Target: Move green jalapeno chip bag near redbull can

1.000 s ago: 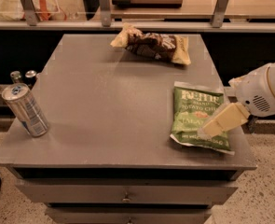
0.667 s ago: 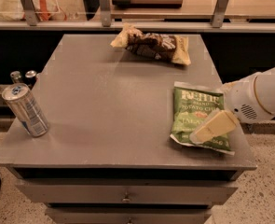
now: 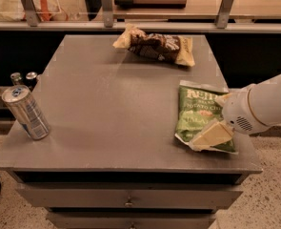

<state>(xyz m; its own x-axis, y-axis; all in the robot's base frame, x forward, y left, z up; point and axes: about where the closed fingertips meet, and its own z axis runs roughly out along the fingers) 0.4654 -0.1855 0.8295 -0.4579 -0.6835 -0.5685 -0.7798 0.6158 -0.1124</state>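
The green jalapeno chip bag [image 3: 198, 112] lies flat near the right edge of the grey table [image 3: 116, 104], its white Kettle lettering facing up. The redbull can [image 3: 25, 112], silver and blue, stands at the table's front left corner, far from the bag. My gripper [image 3: 210, 136] comes in from the right on a white arm and sits low over the near right end of the green bag, covering that corner.
A brown and tan chip bag [image 3: 156, 46] lies at the back middle of the table. Small dark cans with silver tops [image 3: 23, 78] stand off the table's left side. A glass rail and counter run behind. Drawers sit below the tabletop.
My gripper has moved down and to the left, from beside the bag's right edge onto its near end. The bag has shifted slightly toward the back, and the can has not moved.
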